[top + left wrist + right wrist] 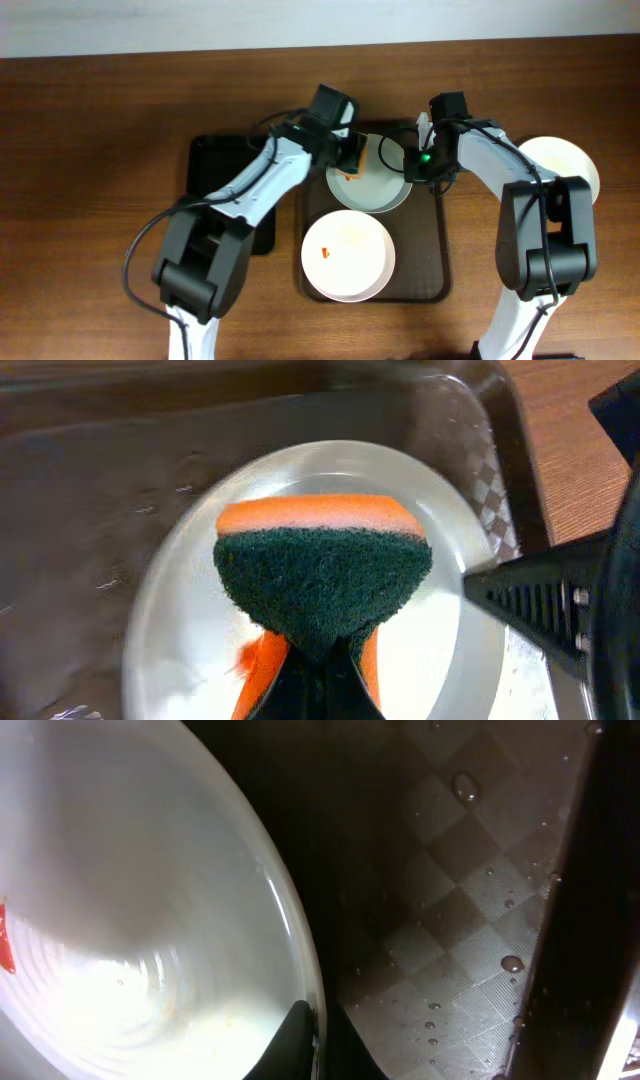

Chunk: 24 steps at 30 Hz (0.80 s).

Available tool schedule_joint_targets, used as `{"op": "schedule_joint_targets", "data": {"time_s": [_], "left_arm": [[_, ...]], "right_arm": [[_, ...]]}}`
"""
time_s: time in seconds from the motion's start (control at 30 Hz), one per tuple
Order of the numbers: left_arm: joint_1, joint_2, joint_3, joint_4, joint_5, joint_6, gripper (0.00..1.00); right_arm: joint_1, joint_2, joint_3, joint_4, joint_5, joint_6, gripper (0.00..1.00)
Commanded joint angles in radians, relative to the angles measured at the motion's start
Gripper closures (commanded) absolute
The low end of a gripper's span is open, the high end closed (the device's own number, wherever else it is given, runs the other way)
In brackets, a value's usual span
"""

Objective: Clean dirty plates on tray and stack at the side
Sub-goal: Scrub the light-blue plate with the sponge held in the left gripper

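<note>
Orange-and-green scouring sponge [322, 575] held directly above the upper round white plate [378, 192].
The sponge is clamped in the left hand [350, 155]; the plate, lying at the top of the large brown rectangular tray [433, 250], is gripped at its right rim by the right hand [414, 170].

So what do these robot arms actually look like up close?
The left arm and right arm match: white rounded shells between chunky black joints. A thin black cable loops beside the left one, a small green light glows near the right wrist, and the fingers are black.
</note>
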Motion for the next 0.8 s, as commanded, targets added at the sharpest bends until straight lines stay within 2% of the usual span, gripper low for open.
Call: {"op": "schedule_joint_targets", "data": {"time_s": [0.0,0.1,0.17,0.27,0.4,0.47,0.6,0.77], "left_arm": [[-0.041,0.081,0.014,0.031,0.034,-0.078,1.0],[-0.069,0.109,0.014,0.021,0.006,-0.08,1.0],[-0.062,0.123,0.014,-0.027,-0.156,-0.068,1.0],[-0.049,0.126,0.014,-0.077,-0.342,0.067,1.0],[-0.049,0.126,0.019,-0.113,-0.501,0.178,1.0],[-0.049,0.126,0.056,-0.171,-0.583,0.181,1.0],[-0.049,0.126,0.267,-0.36,-0.622,0.172,1.0],[-0.045,0.124,0.51,-0.588,-0.594,0.142,1.0]], "right_arm": [[0.008,0.029,0.0,-0.006,0.046,0.009,0.94],[0.008,0.029,0.0,-0.02,0.045,0.009,0.94],[0.008,0.029,0.0,-0.032,0.042,0.009,0.94],[0.008,0.029,0.0,-0.046,0.042,0.01,0.96],[0.008,0.029,0.0,-0.068,0.038,0.043,0.96],[0.008,0.029,0.0,-0.08,0.039,0.043,0.96],[0.008,0.029,0.0,-0.091,0.039,0.043,0.96],[0.008,0.029,0.0,-0.101,0.039,0.059,0.96]]}}
